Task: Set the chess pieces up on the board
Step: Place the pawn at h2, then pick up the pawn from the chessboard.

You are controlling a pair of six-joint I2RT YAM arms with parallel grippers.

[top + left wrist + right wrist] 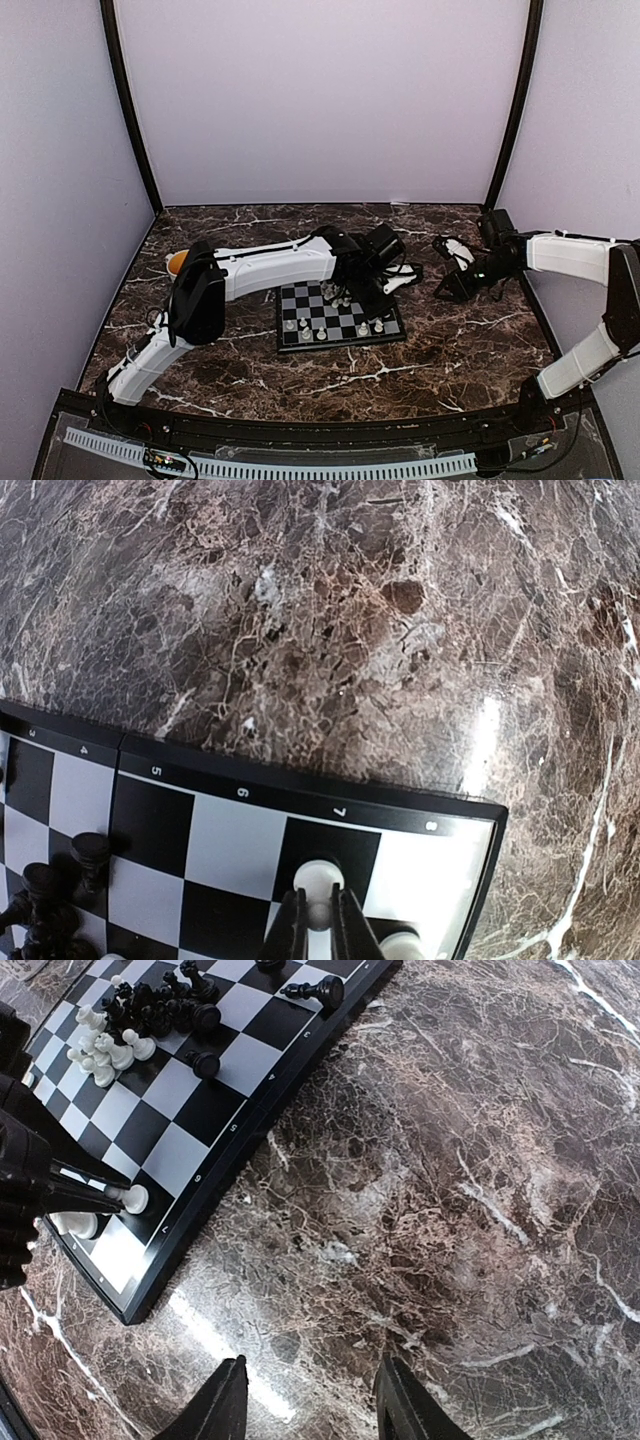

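Reaching over the small flat chessboard of black and pale grey squares [240, 840], the left gripper [318, 905] has its two thin fingers [292, 930] drawn narrow, and they hold a small white chess piece [318, 875] between them. This piece is over a black square near one corner of the board, just beside the border mark 7; I cannot tell if its foot touches the square. A second white piece [402, 943] stands close by, on a black square next to the corner square. In the left wrist view a few black pieces [55, 895] stand together at the other side. The right wrist view shows more of the set near the middle of the board: a tight group of white pieces [105, 1052] touching a group of black pieces [160, 1005], one single black pawn [205, 1062] a little apart from them, and one black piece lying on its side [318, 992] near the border. The right gripper [315, 1395] is off the board, above the dark marble-patterned tabletop [480, 1160], with the jaws spread wide and nothing between them. Behind the left arm, at the left part of the table, a small orange round object [177, 262] is partly hidden.
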